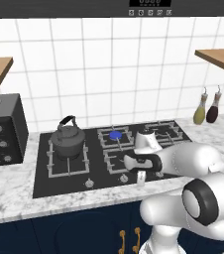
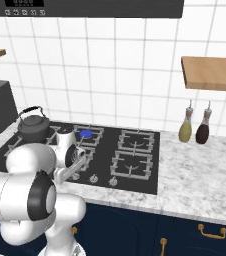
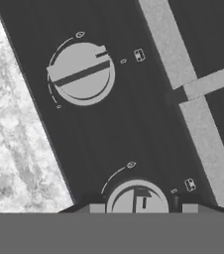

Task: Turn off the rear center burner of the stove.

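Note:
The stove (image 1: 41,179) is a wide black glass cooktop with grey grates and a front row of silver knobs. Its rear center burner (image 1: 115,135) (image 2: 86,134) shows a bright-blue disc at the grate's centre. My gripper (image 1: 140,179) points down over the knob row, right of one knob (image 1: 124,178). In the hand view the gripper (image 3: 142,209) is open, and a round silver knob (image 3: 137,198) lies between its fingertips (image 3: 96,208). A second knob (image 3: 82,73) sits farther along the row.
A dark kettle (image 1: 67,139) stands on the large left grate. A toaster oven (image 1: 2,130) is at the far left. Two bottles (image 1: 206,112) stand on the marble counter (image 1: 10,196) to the right. Wooden shelves (image 2: 210,72) hang on the tiled wall.

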